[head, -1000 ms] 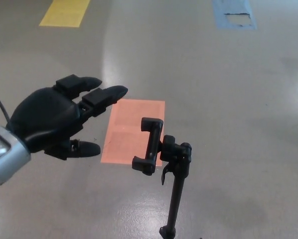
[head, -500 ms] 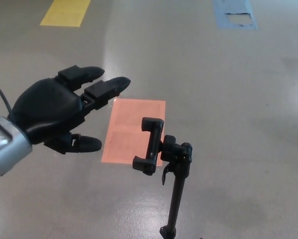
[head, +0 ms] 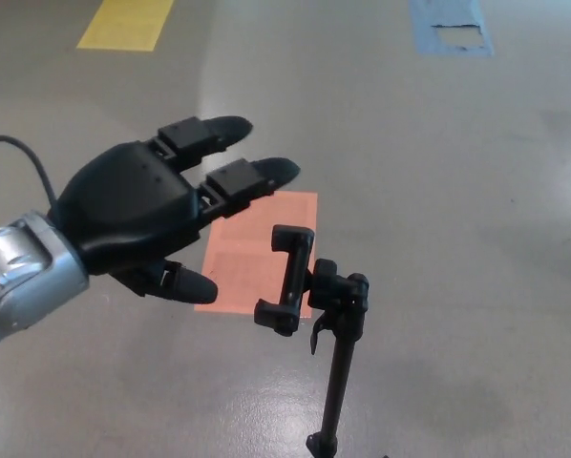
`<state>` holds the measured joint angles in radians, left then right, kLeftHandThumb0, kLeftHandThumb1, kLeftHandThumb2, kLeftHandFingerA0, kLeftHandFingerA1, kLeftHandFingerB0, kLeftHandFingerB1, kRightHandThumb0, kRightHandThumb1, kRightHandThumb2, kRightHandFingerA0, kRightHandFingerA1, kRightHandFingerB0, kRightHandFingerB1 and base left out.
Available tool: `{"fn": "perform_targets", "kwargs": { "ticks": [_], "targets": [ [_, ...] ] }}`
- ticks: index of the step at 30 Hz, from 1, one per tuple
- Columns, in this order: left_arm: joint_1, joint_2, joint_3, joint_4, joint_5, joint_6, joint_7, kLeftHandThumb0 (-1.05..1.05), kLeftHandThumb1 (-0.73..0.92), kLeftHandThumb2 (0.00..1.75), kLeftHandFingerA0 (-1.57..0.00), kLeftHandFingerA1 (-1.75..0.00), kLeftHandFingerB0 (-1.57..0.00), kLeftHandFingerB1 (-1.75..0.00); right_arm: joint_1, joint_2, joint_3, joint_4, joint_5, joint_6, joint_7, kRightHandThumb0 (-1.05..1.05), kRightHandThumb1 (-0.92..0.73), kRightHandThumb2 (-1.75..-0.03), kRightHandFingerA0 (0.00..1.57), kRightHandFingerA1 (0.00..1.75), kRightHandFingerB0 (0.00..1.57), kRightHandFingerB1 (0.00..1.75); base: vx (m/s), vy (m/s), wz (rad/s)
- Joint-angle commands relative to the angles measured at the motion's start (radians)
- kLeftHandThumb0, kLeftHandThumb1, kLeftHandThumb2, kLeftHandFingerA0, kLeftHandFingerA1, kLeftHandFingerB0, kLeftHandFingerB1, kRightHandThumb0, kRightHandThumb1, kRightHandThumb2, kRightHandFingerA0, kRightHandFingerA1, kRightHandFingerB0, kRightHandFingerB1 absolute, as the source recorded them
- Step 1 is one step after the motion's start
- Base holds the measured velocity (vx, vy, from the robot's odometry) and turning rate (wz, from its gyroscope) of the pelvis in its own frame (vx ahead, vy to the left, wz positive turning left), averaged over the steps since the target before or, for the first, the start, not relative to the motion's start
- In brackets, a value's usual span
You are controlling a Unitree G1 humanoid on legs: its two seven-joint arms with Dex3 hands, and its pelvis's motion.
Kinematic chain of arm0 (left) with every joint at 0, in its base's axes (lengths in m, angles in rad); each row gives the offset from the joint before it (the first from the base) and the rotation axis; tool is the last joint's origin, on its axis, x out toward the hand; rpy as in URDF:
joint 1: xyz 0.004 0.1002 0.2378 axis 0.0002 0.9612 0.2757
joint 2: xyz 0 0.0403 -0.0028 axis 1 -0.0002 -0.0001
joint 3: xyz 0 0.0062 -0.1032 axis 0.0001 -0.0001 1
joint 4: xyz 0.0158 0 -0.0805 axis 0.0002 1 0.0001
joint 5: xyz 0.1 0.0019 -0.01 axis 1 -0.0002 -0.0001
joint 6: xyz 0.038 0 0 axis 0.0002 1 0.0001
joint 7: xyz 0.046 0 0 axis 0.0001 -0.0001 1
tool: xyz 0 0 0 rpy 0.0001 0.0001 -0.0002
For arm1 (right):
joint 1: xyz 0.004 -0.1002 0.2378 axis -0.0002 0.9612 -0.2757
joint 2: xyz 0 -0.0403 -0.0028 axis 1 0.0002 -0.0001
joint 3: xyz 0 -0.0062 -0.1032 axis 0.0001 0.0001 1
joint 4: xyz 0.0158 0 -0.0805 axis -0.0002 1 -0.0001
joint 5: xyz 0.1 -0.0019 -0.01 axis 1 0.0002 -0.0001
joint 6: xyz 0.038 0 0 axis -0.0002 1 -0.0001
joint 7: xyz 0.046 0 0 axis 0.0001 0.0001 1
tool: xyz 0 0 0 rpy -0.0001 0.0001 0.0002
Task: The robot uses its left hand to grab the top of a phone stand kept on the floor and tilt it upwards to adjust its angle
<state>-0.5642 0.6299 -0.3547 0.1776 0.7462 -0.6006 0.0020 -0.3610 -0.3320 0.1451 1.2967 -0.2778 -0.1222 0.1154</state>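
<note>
Fingers [head: 252,176] of the left hand [head: 142,210] are spread apart, holding nothing, up and to the left of the phone stand [head: 314,315] without touching it. On the grey floor [head: 457,191], an orange patch [head: 252,248] lies behind the stand. All black, the stand has a thin pole topped by an empty clamp cradle.

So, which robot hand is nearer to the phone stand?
Left. The left robot hand hovers open, just left of the phone stand, not touching. The right is not in view.
</note>
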Motion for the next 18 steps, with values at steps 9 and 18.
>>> {"fn": "perform_targets", "kwargs": {
  "ticks": [9,18],
  "targets": [
    [0.007,-0.002,-0.017,-0.043,0.065,0.021,-0.054,-0.63,0.4,0.79,-0.04,-0.17,-0.04,-0.29,-0.009,-0.03,0.01,0.003,-0.014,0.012,0.023,-0.6,-0.75,-0.63,0.21,0.39,0.21,0.32,0.0,0.0,0.0],
    [0.006,0.02,-0.043,-0.049,0.139,0.028,-0.073,-0.24,0.37,0.67,0.0,-0.15,0.0,-0.27,-0.006,-0.031,0.004,0.005,-0.012,0.012,0.026,-0.6,-0.75,-0.64,0.23,0.39,0.21,0.31,0.0,0.0,0.0]
  ]
}}
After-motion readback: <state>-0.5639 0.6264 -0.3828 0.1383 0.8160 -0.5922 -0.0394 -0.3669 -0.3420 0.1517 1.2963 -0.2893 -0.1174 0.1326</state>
